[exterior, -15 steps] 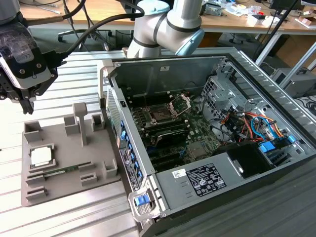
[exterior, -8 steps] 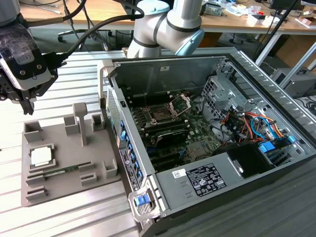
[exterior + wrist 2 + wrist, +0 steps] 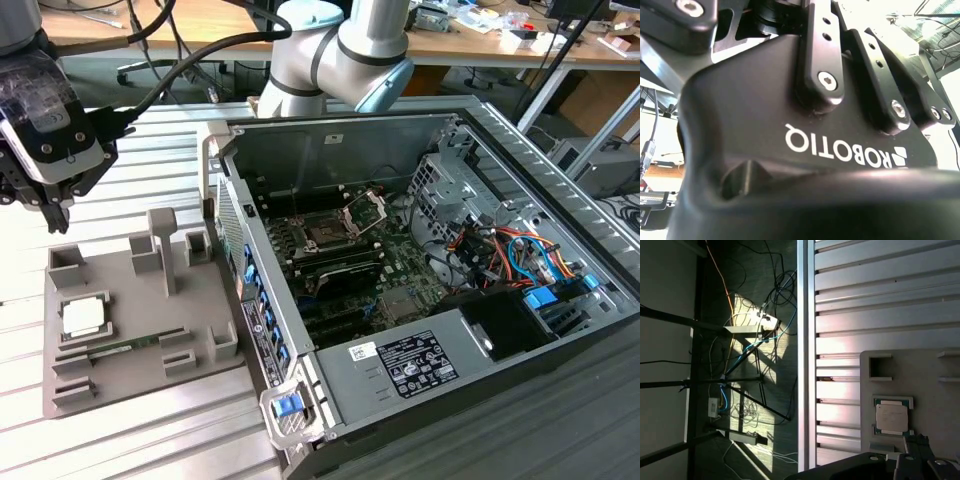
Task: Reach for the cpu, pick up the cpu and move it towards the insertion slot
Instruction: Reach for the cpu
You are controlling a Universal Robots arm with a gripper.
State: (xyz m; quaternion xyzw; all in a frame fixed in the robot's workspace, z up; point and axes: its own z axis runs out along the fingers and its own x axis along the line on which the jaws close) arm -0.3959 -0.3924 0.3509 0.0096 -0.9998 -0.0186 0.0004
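**One cpu, not yet gripped**

Jaws hang over the grey tray [image 3: 135,375]. The cpu [image 3: 83,317] lies below them, near but apart, flat in a square recess, prob. so it can't slide. Cpu isn't in the jaws; how far open they are, can't tell. Insertion slot [image 3: 327,237] is well apart from jaws, inside the open pc case [image 3: 330,140] on the table [image 3: 140,150], bracket looks lifted for access.

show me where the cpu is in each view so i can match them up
exterior view: cpu sits in the grey tray, at the exterior view's left, outside the computer case.
first wrist view: cpu in a framed recess of that tray.
second wrist view: close on the gripper body.
shared landmark: the grey tray on the ribbed metal table.
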